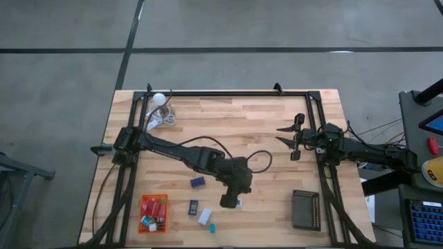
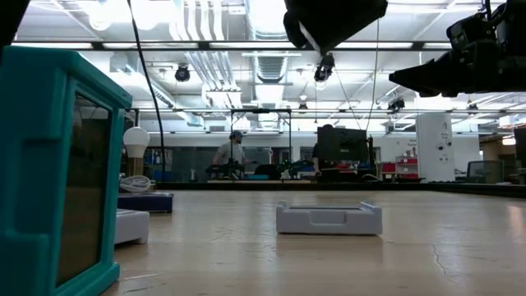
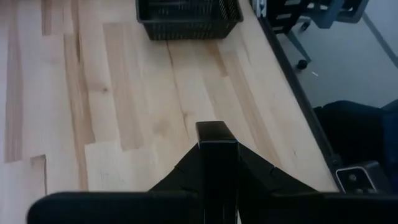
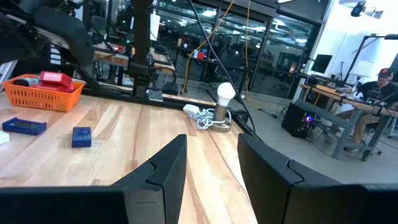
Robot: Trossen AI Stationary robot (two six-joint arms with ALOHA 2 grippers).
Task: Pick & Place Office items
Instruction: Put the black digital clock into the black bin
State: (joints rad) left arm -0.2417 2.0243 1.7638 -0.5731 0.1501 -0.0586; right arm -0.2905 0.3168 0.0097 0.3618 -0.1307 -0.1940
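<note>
Only the right claw holds nothing: the left claw [image 1: 230, 201] is closed on a black block above a white piece [image 1: 239, 203], the right claw [image 1: 290, 136] gapes.

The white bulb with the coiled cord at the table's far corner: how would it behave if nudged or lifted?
The white bulb stands upright on a narrow base, so a nudge would probably tip it, then let it roll. Its cord lies in loose loops, likely floppy, and would trail or snag. The round globe may be slippery and fragile.

We list: table [image 1: 228, 124] of pale, smooth plank wood; on it, orange tray [image 1: 153, 214] and black tray [image 1: 305, 209] of ribbed plastic.
</note>
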